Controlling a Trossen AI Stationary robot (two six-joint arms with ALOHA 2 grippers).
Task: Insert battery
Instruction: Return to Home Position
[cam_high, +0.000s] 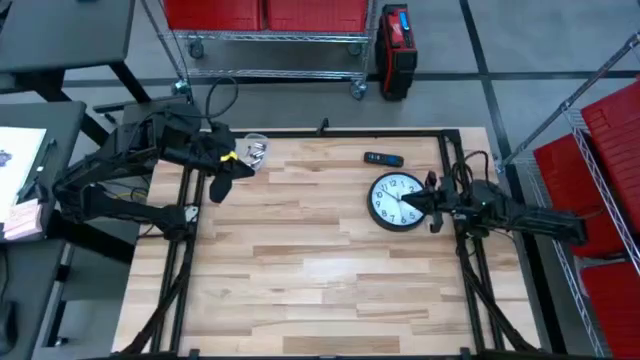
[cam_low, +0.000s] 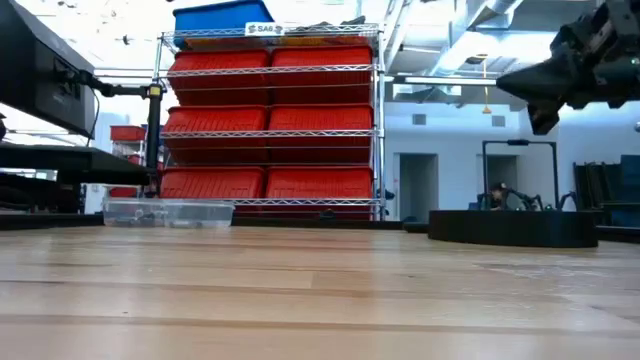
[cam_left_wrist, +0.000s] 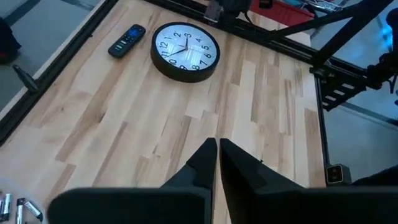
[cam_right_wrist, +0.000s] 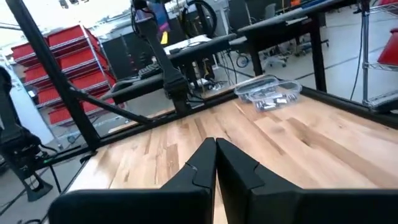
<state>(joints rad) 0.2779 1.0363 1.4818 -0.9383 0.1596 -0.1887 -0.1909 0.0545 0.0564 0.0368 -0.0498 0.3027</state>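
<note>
Wood in pale planks makes up the table (cam_high: 320, 290), and from above everything on it sits toward the edge nearest the red shelving. A clear bin (cam_high: 246, 138) of loose batteries (cam_high: 259, 153) stands by that edge's left corner. The left gripper (cam_high: 218, 192) hangs just beside the bin, inside the left edge. A remote (cam_high: 383, 159) lies near the same edge further right. A wall clock (cam_high: 385, 203) lies face up close by it, nearer the right edge, and the right gripper (cam_high: 412, 200) hovers over the clock's right part.

Level with the tabletop, the bin shows low at the left and the clock as a dark disc at the right. The right arm hangs well above the clock, touching nothing.

Through the left wrist, that arm's fingers are pressed together and empty, with a few batteries showing close under the wrist. Through the right wrist, the fingers are likewise pressed together and hold nothing, aimed across bare boards toward the bin. (Whether a cell sits in the clock's back cannot be seen, since the clock lies dial up.)

To retire well, I judge each arm should rise first, then fold back toward its own side. The left should not brush the bin, and the right should not drag over the clock.
</note>
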